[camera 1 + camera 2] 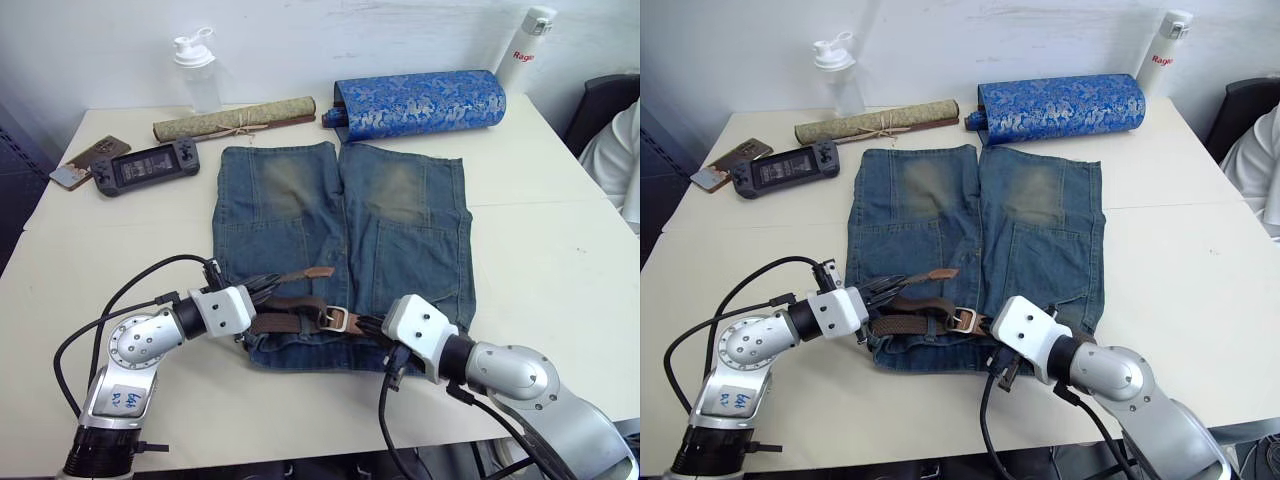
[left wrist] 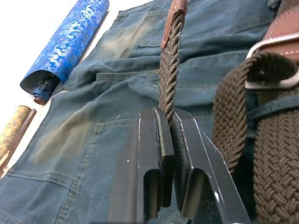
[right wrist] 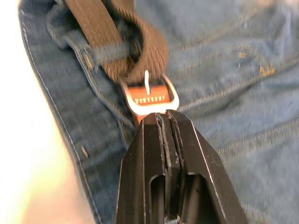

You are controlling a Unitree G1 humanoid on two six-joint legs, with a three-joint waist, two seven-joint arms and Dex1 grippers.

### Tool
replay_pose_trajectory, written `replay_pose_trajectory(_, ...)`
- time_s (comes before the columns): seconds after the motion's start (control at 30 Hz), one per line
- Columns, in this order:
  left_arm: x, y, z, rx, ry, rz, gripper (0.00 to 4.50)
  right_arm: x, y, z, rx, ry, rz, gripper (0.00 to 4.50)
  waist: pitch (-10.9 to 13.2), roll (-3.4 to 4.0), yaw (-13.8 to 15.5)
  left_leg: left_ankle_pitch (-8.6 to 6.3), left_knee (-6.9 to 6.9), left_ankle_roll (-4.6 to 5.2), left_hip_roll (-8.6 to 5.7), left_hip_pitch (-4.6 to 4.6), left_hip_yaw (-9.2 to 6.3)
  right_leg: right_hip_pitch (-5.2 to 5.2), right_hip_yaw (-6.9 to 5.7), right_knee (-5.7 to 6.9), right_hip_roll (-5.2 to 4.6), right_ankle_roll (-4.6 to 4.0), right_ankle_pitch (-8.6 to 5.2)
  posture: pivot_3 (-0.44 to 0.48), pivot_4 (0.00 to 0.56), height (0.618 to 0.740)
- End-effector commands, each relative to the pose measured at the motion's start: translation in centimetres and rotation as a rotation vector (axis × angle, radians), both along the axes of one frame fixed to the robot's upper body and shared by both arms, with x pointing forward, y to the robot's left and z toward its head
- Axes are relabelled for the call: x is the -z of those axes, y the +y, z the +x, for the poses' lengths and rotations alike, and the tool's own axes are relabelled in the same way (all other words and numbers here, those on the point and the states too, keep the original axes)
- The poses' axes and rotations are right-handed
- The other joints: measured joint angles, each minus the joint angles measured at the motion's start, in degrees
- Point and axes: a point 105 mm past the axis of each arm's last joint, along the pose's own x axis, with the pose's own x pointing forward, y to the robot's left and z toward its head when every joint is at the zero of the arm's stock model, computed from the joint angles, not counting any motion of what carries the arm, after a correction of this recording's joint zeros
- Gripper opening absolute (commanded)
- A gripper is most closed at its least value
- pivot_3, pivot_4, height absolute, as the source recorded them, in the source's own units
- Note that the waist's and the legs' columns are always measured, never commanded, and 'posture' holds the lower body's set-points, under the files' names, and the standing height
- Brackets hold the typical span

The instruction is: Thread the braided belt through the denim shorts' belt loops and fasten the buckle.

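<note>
The denim shorts (image 1: 340, 225) lie flat on the table, waistband toward me. Along that waistband runs the braided belt (image 1: 290, 305), passing under a belt loop (image 3: 105, 51). The silver buckle (image 1: 335, 318) rests near the waistband's middle. My left gripper (image 2: 169, 114) is shut on the belt's free tail, which rises to its tan leather end tab (image 1: 318, 271). Just right of the buckle (image 3: 148, 98), my right gripper (image 3: 161, 116) is shut, its tips pinching the leather tab there.
Beyond the shorts' legs lie a blue brocade roll (image 1: 415, 105) and a tan scroll (image 1: 235, 120). A game console (image 1: 145, 168) and a phone (image 1: 90, 160) sit far left. Two bottles (image 1: 195, 70) (image 1: 525, 45) stand at the back. A person (image 1: 622, 150) sits at the right edge.
</note>
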Motion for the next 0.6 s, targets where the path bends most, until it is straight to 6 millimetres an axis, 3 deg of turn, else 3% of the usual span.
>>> replay_pose_trajectory(0.03, -0.8, -0.2, -0.2, 0.001, -0.074, -0.008, 0.0, -2.4, 0.6, 1.3, -0.01, -0.199, 0.029, 0.02, 0.0, 0.0, -0.02, 0.0, 0.0, 0.0, 0.0, 0.0, 0.0, 0.0, 0.0, 0.0, -0.01, 0.0, 0.0, 0.0, 0.15, 0.717)
replay_pose_trajectory(0.2, -1.0, -0.9, 0.0, 0.026, -0.11, 0.015, 0.0, -4.1, 1.5, 2.6, -0.051, -0.355, -0.001, 0.02, 0.01, 0.01, 0.07, 0.01, 0.03, 0.0, -0.02, 0.01, 0.01, -0.02, -0.01, 0.06, -0.01, 0.0, 0.0, 0.0, 0.15, 0.717)
replay_pose_trajectory(0.3, -0.9, -1.1, 0.0, 0.036, -0.119, 0.025, 0.0, -4.0, 1.6, 3.0, -0.062, -0.397, -0.042, 0.87, 0.01, 0.01, -0.01, 0.01, 0.02, 0.0, -0.02, -0.02, 0.02, 0.0, -0.07, 0.02, 0.09, 0.0, 0.0, 0.0, 0.15, 0.717)
replay_pose_trajectory(0.53, -0.7, -1.4, 0.0, 0.053, -0.122, 0.032, 0.0, -4.3, 1.7, 3.6, -0.107, -0.531, -0.125, 4.14, 0.01, 0.02, -0.06, 0.02, 0.09, 0.04, -0.03, 0.0, 0.06, 0.0, -0.05, 0.07, 0.15, 0.0, 0.0, 0.0, 0.15, 0.717)
replay_pose_trajectory(0.6, -0.7, -1.5, -0.1, 0.066, -0.121, 0.041, 0.0, -4.7, 2.2, 3.7, -0.124, -0.565, -0.116, 4.14, 0.01, 0.02, -0.11, 0.02, 0.08, 0.04, -0.02, 0.0, 0.06, -0.01, -0.04, 0.09, 0.16, 0.0, 0.0, 0.0, 0.15, 0.717)
